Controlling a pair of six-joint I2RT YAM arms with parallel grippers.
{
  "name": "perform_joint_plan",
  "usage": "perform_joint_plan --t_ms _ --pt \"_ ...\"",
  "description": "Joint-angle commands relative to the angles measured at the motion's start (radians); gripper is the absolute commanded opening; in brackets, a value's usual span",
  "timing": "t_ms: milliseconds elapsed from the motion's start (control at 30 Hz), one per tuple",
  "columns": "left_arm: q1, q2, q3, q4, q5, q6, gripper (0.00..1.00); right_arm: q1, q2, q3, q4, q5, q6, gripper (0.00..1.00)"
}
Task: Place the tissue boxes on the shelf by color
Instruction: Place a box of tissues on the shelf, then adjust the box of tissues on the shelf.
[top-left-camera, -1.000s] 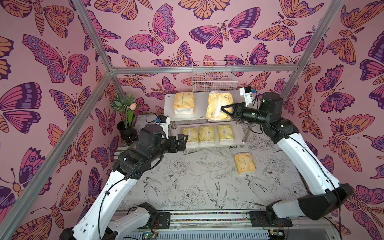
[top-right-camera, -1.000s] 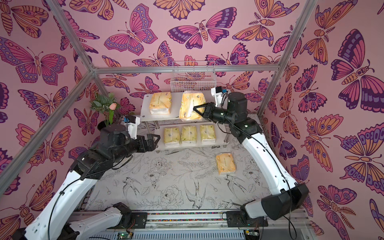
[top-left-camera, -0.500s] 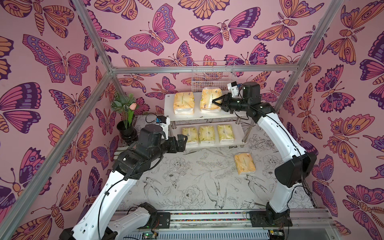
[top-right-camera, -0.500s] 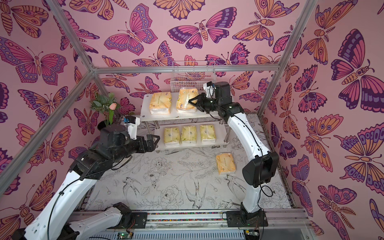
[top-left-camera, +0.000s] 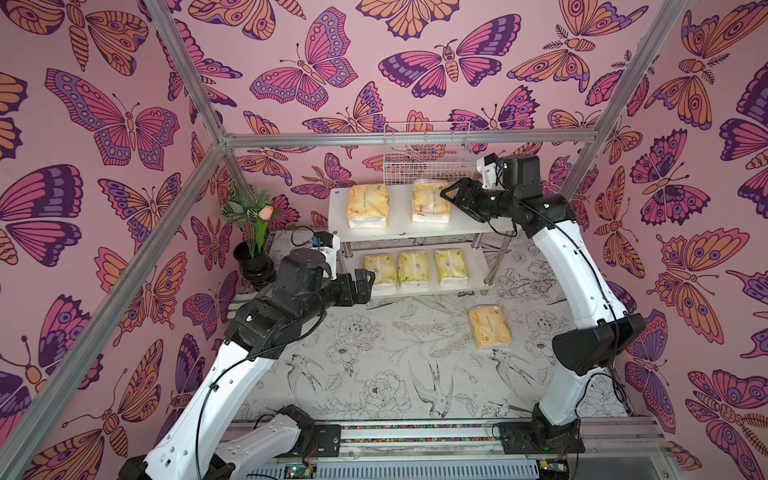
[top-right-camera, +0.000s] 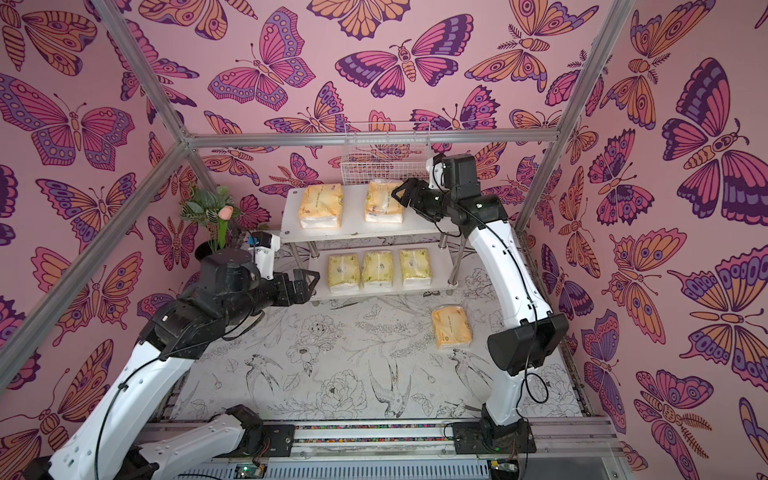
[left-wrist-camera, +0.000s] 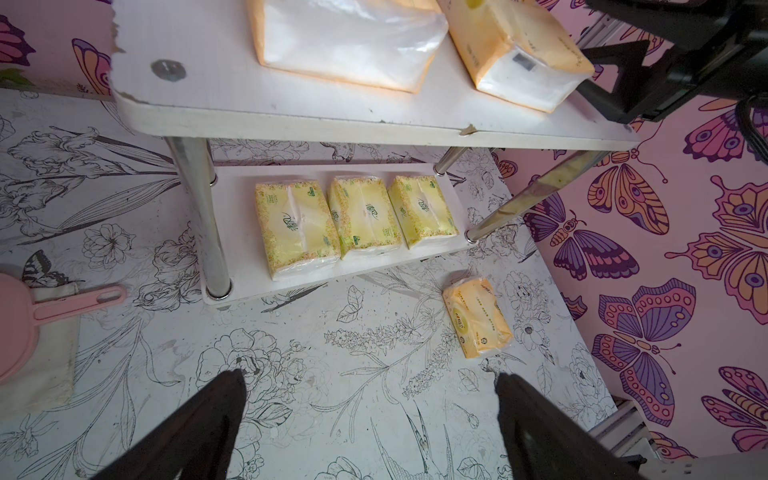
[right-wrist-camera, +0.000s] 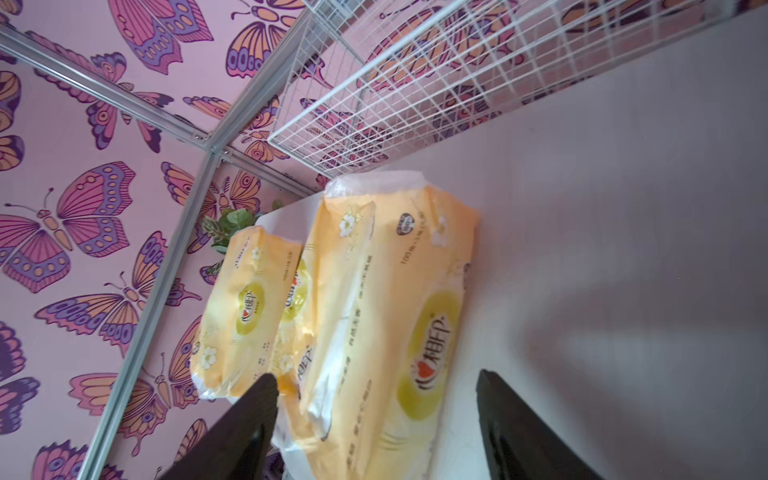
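Note:
The white shelf (top-left-camera: 399, 229) holds two orange tissue boxes (top-left-camera: 369, 206) (top-left-camera: 430, 201) on its top board and three pale yellow tissue boxes (top-left-camera: 379, 270) (top-left-camera: 413, 269) (top-left-camera: 451, 267) on the lower board. Another orange box (top-left-camera: 489, 328) lies on the table in front of the shelf, near its right end. My right gripper (top-left-camera: 448, 196) (right-wrist-camera: 376, 399) is open at the right-hand orange box (right-wrist-camera: 395, 311), its fingers either side of the box's end. That box rests on the board. My left gripper (top-left-camera: 366, 286) (left-wrist-camera: 370, 399) hangs open and empty over the table, left of the lower board.
A white wire basket (top-left-camera: 428, 158) stands against the wall just behind the top board, close to my right wrist. A black pot with a flower (top-left-camera: 253, 266) sits left of the shelf. A pink handled object (left-wrist-camera: 25, 316) lies on a cloth there.
My right gripper brought the orange box onto the top board beside the first one, and its jaws went from shut to open. The left arm has not moved.

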Motion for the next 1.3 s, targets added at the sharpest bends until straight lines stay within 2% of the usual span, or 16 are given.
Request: perform_joint_plan --t_ms 0,233,467,900,1067,1267 --pt "0.005 -0.013 -0.009 0.001 0.009 -0.005 1.00 -0.003 -0.002 0.036 -0.069 0.084 -0.075 0.78" --pt "0.004 -0.018 -0.017 0.001 0.015 -0.013 1.00 -0.003 0.073 0.072 0.004 0.011 -0.065 0.78" --pt "0.004 -0.021 -0.035 0.001 0.017 -0.017 1.00 0.000 0.128 0.074 0.126 -0.081 0.011 0.78" --pt "0.005 -0.025 -0.056 0.013 0.023 -0.026 1.00 0.033 0.178 0.128 0.156 -0.110 0.040 0.77" --pt "0.004 -0.030 -0.063 0.014 0.023 -0.027 1.00 0.051 0.146 0.082 0.170 -0.094 0.037 0.77" --pt "0.004 -0.036 -0.070 0.019 0.026 -0.030 1.00 0.054 0.040 -0.078 0.223 -0.040 0.028 0.77"
